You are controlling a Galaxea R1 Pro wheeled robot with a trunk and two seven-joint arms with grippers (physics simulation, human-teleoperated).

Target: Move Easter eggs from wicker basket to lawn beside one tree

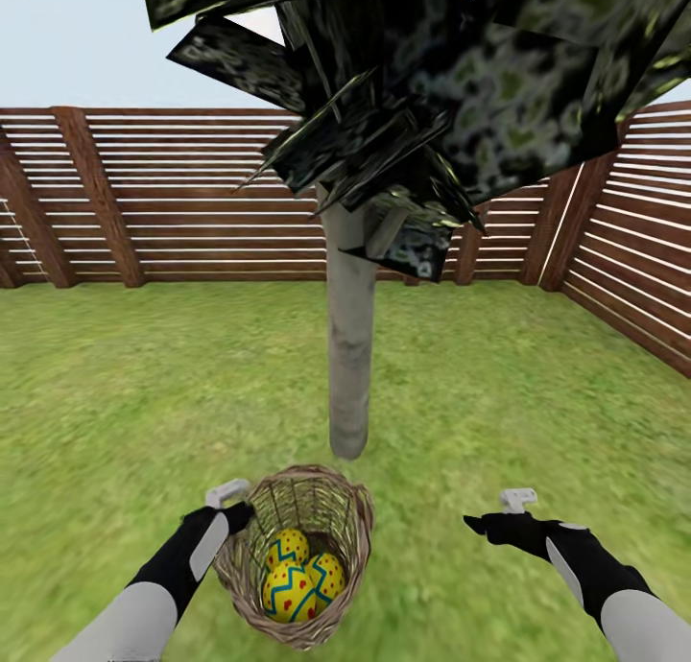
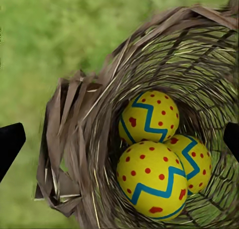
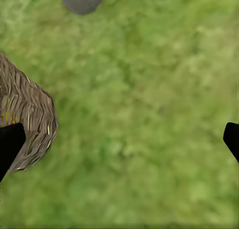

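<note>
Inside the wicker basket (image 1: 299, 555) lie all three Easter eggs (image 1: 296, 578), bright yellow with blue zigzag bands and small red spots. Seen from the left wrist, the eggs (image 2: 154, 157) crowd together at the bottom, touching one another, with one nearer the camera and two behind it. The basket (image 2: 79, 139) is round and open-woven from brown-grey twigs, with a flat loop handle of splayed strips at its rim; from the right wrist its outer wall (image 3: 27, 124) shows against the grass. It stands on the lawn (image 1: 144, 393), mottled green and blurry, just in front of the foot of the tree (image 1: 349, 355), whose smooth pale grey trunk rises to dark, angular leaf clusters with pale specks. The left gripper (image 1: 230, 505) hovers at the basket's rim, its fingers (image 2: 9, 144) spread wide with nothing between them. The right gripper (image 1: 499, 513) hangs over bare grass well apart from the basket, likewise spread and holding nothing. Behind stands a brown slatted fence (image 1: 192, 201).
</note>
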